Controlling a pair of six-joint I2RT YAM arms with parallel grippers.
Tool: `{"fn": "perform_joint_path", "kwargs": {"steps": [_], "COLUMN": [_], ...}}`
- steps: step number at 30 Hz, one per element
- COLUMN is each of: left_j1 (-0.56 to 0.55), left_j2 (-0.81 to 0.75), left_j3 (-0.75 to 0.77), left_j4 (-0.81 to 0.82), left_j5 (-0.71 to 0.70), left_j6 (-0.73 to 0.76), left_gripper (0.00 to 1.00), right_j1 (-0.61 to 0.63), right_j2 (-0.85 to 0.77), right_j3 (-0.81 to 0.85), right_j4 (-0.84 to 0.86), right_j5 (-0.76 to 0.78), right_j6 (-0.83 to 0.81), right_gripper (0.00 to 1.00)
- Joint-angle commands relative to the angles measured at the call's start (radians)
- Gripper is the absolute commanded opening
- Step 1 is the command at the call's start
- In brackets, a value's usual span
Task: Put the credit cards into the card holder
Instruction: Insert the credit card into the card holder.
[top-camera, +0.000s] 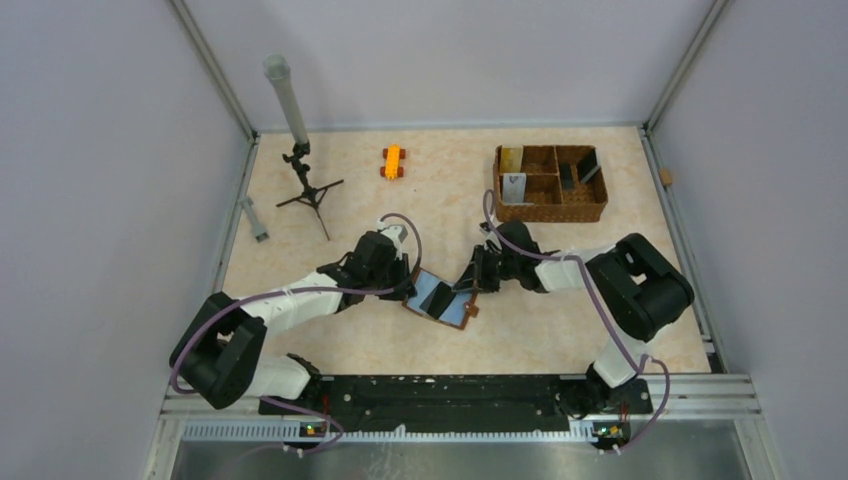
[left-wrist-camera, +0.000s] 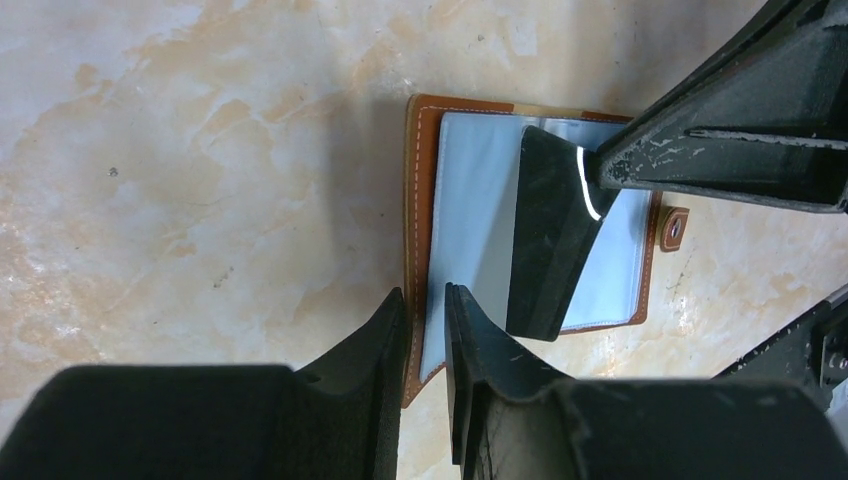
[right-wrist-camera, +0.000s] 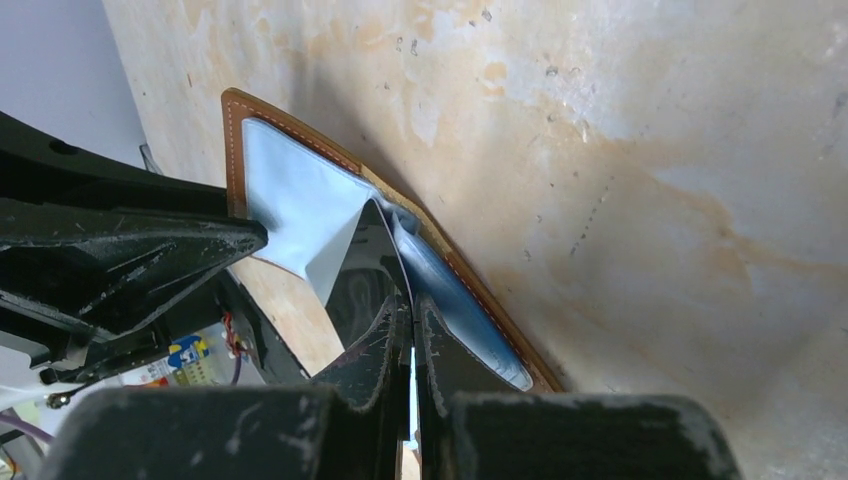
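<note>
The card holder (top-camera: 441, 299) lies open on the table between the arms, brown leather with blue pockets (left-wrist-camera: 480, 210) and a snap tab (left-wrist-camera: 675, 228). My left gripper (left-wrist-camera: 425, 300) is part open around its near left edge, one finger outside the leather and one on the blue lining. My right gripper (right-wrist-camera: 412, 305) is shut on a black credit card (right-wrist-camera: 365, 270). The card (left-wrist-camera: 545, 240) stands tilted with its far end at the blue pocket near the holder's fold. More credit cards, one gold (top-camera: 510, 158), one silver (top-camera: 513, 188) and one black (top-camera: 590, 170), sit in the basket.
A brown woven basket (top-camera: 583, 212) with compartments stands at the back right. A small tripod stand with a grey tube (top-camera: 303, 180) is at the back left, and an orange toy (top-camera: 392, 162) lies at the back middle. Grey walls enclose the table.
</note>
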Motion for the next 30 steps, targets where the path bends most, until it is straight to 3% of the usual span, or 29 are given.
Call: {"fn": "perform_joint_path", "kwargs": {"steps": [1,14,18,30], "left_j1": [-0.001,0.013,0.022,0.042], "left_j2": [0.011,0.046,0.053,0.06], "left_j3": [-0.001,-0.004,-0.008,-0.032], "left_j4": [0.046,0.078,0.091,0.134], "left_j5": [0.063,0.106,0.107,0.129], "left_j6": [0.027,0.032,0.039,0.067], "left_gripper": [0.24,0.25,0.19,0.17], "right_j1": [0.017,0.016,0.016,0.015], "right_j2": [0.034,0.112,0.122,0.111], "right_j3": [0.053,0.129,0.157,0.194], "right_j4": [-0.015,-0.069,-0.152,-0.32], "right_j5": [0.038,0.015,0.022,0.041], "right_j6": [-0.057,-0.115,-0.15,-0.183], "right_gripper": [0.0,0.0,0.0,0.0]}}
